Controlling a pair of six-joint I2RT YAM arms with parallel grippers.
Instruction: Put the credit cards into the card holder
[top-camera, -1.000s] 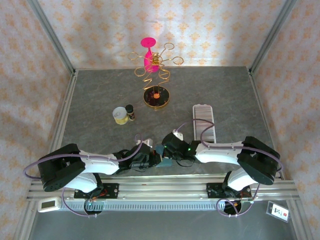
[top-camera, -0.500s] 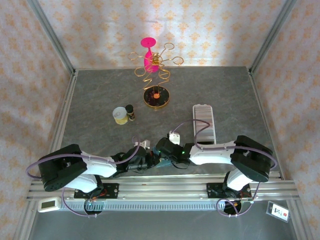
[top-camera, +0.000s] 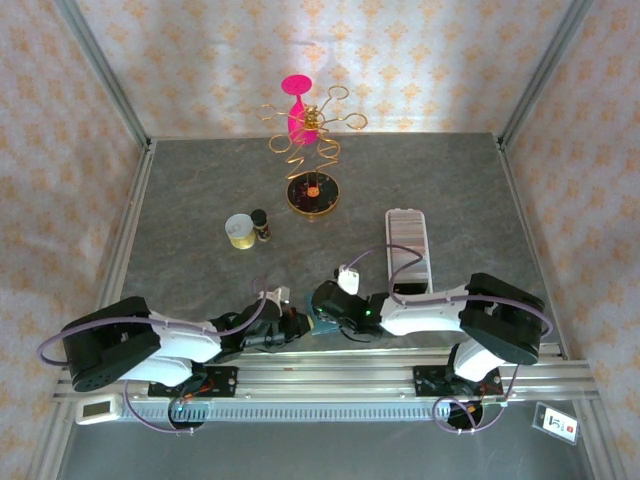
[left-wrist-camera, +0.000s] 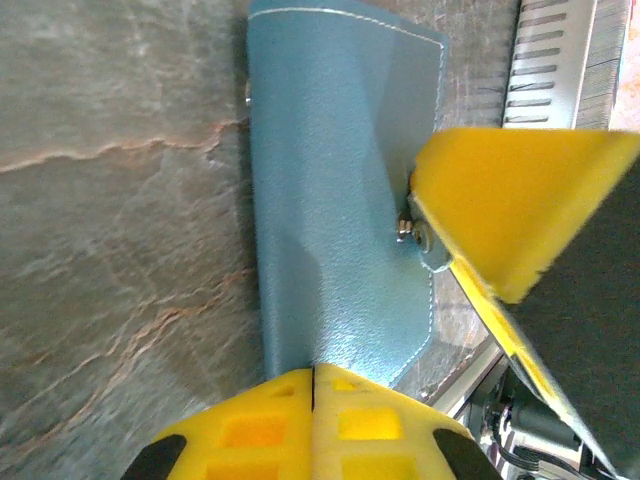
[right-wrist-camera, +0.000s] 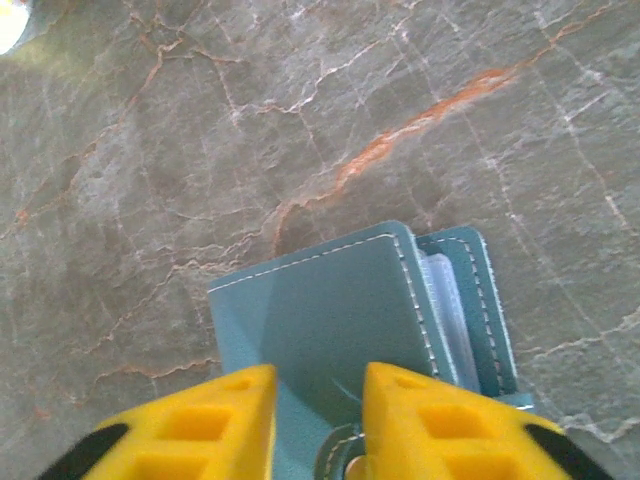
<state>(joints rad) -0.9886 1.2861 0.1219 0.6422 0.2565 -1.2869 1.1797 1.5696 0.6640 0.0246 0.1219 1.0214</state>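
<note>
Well ahead of both hands, across the grey marbled table (top-camera: 200, 200), we see a gold wire stand (top-camera: 310, 150) with a pink goblet-shaped thing behind it. Nearer, ahead and to the left of the left gripper (left-wrist-camera: 313, 400), a cream cup (top-camera: 239, 231) stands with a small dark bottle (top-camera: 260, 224) just beside it, both well apart from the arms. What sits right at the hands is the card holder, a teal wallet (left-wrist-camera: 340, 180), lying on the table between the two sets of fingertips. The left gripper's yellow fingers are pressed together on the wallet's near edge, and the leather runs out from their seam. On the wallet's far side, one finger of the right gripper (right-wrist-camera: 318, 400) touches the leather beside the metal snap (left-wrist-camera: 405, 230), with the slotted rail (left-wrist-camera: 560, 60) behind it. From the right wrist we see that gripper's fingers standing apart, released, their tips over the wallet's stitched flap and clasping nothing. Just ahead and to the right of its right-hand finger, pale layered edges show between the flap and the back panel. We take these for clear plastic sleeves (right-wrist-camera: 443, 300), though the flap covers all but their rims. A long ridged whitish tray lies ahead and to the right of the right gripper, near but apart from it. That arm's lilac cable (top-camera: 395, 262) loops across the tray's near end.
</note>
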